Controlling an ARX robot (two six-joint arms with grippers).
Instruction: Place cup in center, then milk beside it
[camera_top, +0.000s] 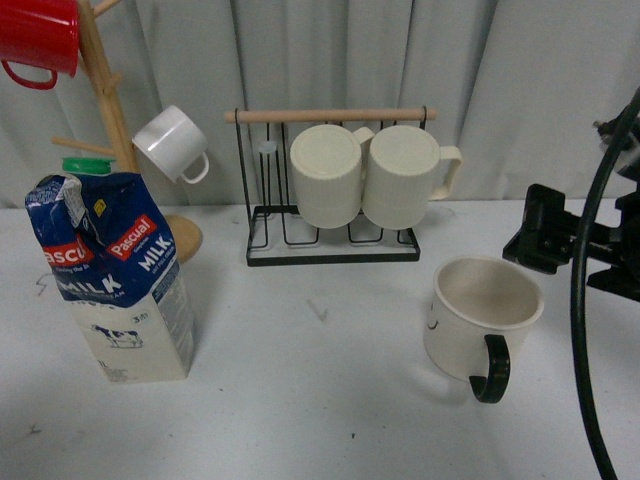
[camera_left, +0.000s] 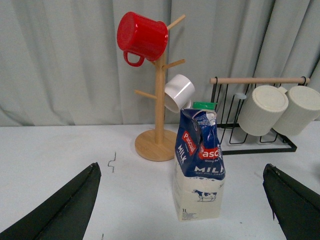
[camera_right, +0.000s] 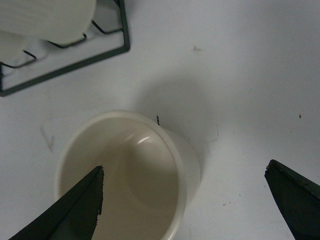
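The cup (camera_top: 480, 320), a wide cream mug with a black handle (camera_top: 490, 368), stands upright on the right of the table. My right gripper (camera_right: 185, 167) hovers over it, open, with one finger (camera_right: 75, 210) above its mouth and the other (camera_right: 295, 200) well outside the cup (camera_right: 125, 175). The milk (camera_top: 115, 285), a blue and cream carton with a green cap, stands upright at the left. My left gripper (camera_left: 181, 167) faces the milk (camera_left: 199, 170) from a distance, open and empty. A small black mark (camera_top: 318, 310) lies between carton and cup. I cannot make out the center's full outline.
A black wire rack (camera_top: 330, 250) with two ribbed cream mugs (camera_top: 375, 175) stands at the back. A wooden mug tree (camera_top: 110, 120) behind the carton holds a red mug (camera_top: 38, 40) and a small white cup (camera_top: 172, 143). A grey curtain closes the back.
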